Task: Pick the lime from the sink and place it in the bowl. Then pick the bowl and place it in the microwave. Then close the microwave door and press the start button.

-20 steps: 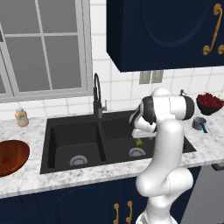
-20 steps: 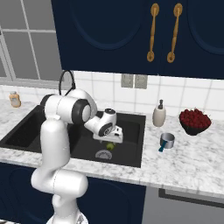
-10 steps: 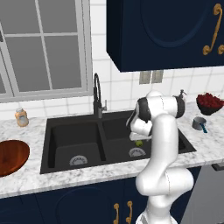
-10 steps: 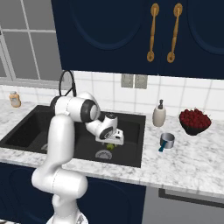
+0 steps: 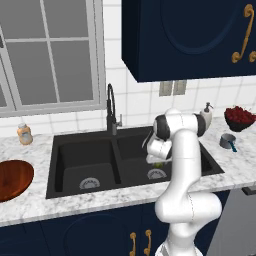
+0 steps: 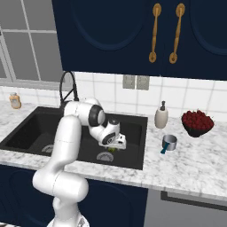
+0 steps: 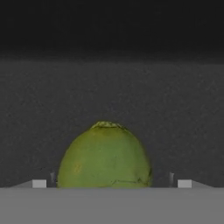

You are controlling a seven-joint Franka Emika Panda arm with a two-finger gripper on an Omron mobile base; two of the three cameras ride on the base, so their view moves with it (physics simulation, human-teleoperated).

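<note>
The arm (image 5: 182, 165) is presenting a glossy white casing built from rounded, tube-like segments that are widening into bulbous housings at each joint. Dark grey to black bands and round end caps are marking the joints, the clearest being a black ring at the elbow housing (image 6: 95, 116) and dark discs on both ends of the upper joint in the left base view. The wrist section (image 6: 110, 133) is ending in a white block-shaped hand with dark detailing. No cables or screws are showing on the smooth shell
</note>
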